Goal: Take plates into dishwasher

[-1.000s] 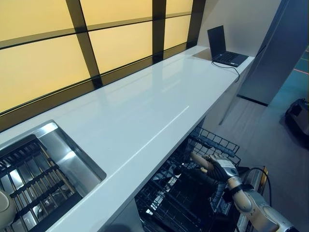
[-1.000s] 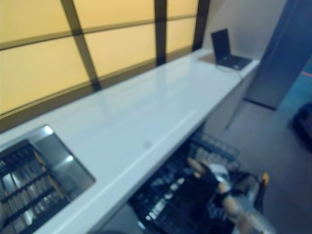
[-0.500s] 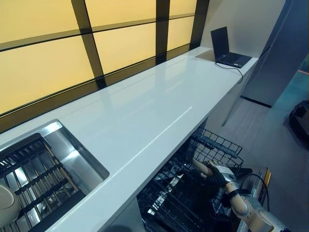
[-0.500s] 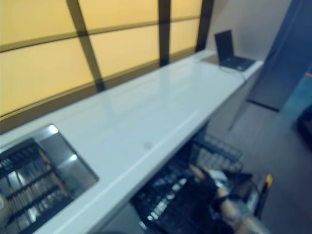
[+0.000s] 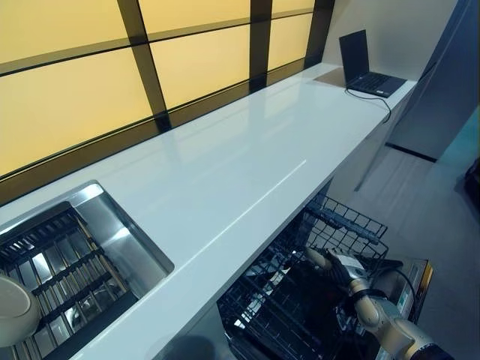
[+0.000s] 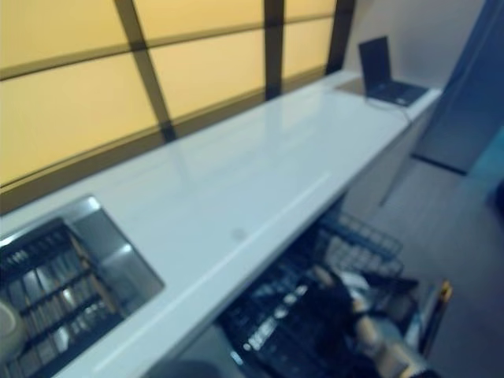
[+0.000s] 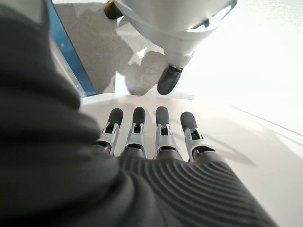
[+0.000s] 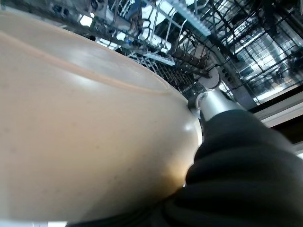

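Note:
My right hand (image 5: 345,270) reaches low into the open dishwasher rack (image 5: 346,223) below the counter edge. It is shut on a beige plate (image 8: 85,127), which fills the right wrist view with the thumb (image 8: 214,101) against its rim and wire tines beyond. In the left eye view only the plate's beige edge (image 5: 316,258) shows past the hand. A second beige plate (image 5: 12,311) lies in the sink (image 5: 124,241) at the lower left. My left hand (image 7: 156,139) shows only in its wrist view, fingers straight over a white surface, holding nothing.
A long white counter (image 5: 247,150) runs from the sink to the far right, below amber window panels. A black laptop (image 5: 367,66) with a cable stands at its far end. A dark grid rack (image 5: 56,274) lines the sink. Grey floor lies to the right of the dishwasher.
The camera has shifted a little, so the whole scene sits slightly differently. My right hand with the plate has sunk a little lower into the dishwasher rack.

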`<state>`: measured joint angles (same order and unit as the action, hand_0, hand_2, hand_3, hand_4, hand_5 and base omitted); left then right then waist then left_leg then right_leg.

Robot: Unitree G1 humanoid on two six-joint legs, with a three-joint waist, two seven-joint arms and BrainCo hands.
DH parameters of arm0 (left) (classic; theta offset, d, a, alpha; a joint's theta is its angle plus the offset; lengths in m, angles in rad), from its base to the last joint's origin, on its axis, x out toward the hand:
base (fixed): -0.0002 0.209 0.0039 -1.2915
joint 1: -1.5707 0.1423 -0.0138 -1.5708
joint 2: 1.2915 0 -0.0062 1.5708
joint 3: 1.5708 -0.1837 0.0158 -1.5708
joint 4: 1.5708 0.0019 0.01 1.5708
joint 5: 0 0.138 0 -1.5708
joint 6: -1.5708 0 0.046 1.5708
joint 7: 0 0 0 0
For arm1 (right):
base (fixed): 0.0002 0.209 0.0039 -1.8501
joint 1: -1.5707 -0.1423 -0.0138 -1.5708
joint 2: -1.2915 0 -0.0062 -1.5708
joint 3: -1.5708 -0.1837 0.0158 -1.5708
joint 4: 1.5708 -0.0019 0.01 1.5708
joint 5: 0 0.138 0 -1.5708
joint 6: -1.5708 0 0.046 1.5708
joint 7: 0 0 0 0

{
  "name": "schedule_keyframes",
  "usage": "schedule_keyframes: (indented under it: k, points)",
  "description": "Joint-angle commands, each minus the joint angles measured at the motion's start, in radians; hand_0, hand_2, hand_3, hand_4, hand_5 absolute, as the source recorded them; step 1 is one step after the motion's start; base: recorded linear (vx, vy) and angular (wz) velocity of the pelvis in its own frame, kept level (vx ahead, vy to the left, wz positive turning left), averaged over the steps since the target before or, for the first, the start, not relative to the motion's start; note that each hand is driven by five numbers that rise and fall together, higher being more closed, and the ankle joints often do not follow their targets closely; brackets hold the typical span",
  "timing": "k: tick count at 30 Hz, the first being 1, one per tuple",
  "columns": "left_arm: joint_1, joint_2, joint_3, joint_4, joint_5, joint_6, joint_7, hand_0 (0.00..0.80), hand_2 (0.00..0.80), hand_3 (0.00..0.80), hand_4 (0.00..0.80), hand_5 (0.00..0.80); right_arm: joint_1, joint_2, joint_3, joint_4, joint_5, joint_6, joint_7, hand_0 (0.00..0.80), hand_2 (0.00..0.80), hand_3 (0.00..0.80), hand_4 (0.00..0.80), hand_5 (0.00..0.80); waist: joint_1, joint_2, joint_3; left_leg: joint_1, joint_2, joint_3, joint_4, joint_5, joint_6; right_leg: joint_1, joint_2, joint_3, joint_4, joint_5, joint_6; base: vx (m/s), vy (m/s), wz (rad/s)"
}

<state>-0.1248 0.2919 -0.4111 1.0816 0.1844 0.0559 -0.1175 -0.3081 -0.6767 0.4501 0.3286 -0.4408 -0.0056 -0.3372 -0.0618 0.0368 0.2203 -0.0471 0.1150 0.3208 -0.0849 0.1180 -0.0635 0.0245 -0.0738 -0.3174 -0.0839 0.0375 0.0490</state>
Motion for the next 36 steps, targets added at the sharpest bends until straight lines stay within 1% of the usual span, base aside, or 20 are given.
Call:
schedule_keyframes:
  k: [1, 15, 20, 29, 36]
  points:
    - [-0.080, 0.037, -0.035, 0.018, 0.032, 0.001, -0.002, 0.000, 0.000, 0.000, 0.000, 0.000, -0.121, 0.020, 0.029, 0.009, 0.001, -0.033, -0.053, 0.800, 0.800, 0.800, 0.800, 0.800, 0.023, -0.022, 0.013, 0.008, 0.002, -0.008, -0.002, -0.041, -0.006, -0.066, -0.023, 0.001, 0.107, -0.039, 0.044, 0.000, 0.000, 0.00]
    - [-0.102, 0.053, -0.052, 0.010, 0.037, -0.007, -0.011, 0.000, 0.000, 0.000, 0.000, 0.000, -0.193, 0.036, 0.037, 0.114, -0.006, 0.002, -0.045, 0.800, 0.800, 0.800, 0.800, 0.800, 0.038, -0.012, 0.038, -0.014, -0.003, -0.026, -0.002, -0.035, -0.005, -0.087, -0.030, -0.013, 0.120, -0.039, 0.041, -0.007, -0.006, 0.02]
    - [-0.123, 0.056, -0.063, 0.010, 0.028, -0.011, -0.013, 0.000, 0.000, 0.000, 0.000, 0.000, -0.234, 0.046, 0.057, 0.166, 0.003, 0.018, -0.032, 0.800, 0.800, 0.800, 0.800, 0.800, 0.043, -0.004, 0.054, -0.022, -0.007, -0.032, -0.002, -0.033, -0.005, -0.098, -0.035, -0.018, 0.126, -0.036, 0.041, -0.013, -0.010, 0.03]
    - [-0.146, 0.064, -0.083, 0.004, 0.007, -0.018, -0.015, 0.000, 0.000, 0.000, 0.000, 0.000, -0.281, 0.039, 0.071, 0.243, 0.007, 0.043, -0.011, 0.800, 0.800, 0.800, 0.800, 0.800, 0.048, 0.011, 0.078, -0.038, -0.014, -0.040, -0.002, -0.028, -0.004, -0.120, -0.042, -0.023, 0.136, -0.033, 0.040, -0.004, -0.004, 0.01]
    - [-0.150, 0.071, -0.084, 0.005, 0.001, -0.025, -0.012, 0.000, 0.000, 0.000, 0.000, 0.000, -0.290, 0.034, 0.066, 0.280, 0.014, 0.062, 0.000, 0.800, 0.800, 0.800, 0.800, 0.800, 0.050, 0.014, 0.090, -0.046, -0.014, -0.039, -0.002, -0.026, -0.004, -0.130, -0.045, -0.026, 0.143, -0.034, 0.040, -0.003, -0.002, 0.02]
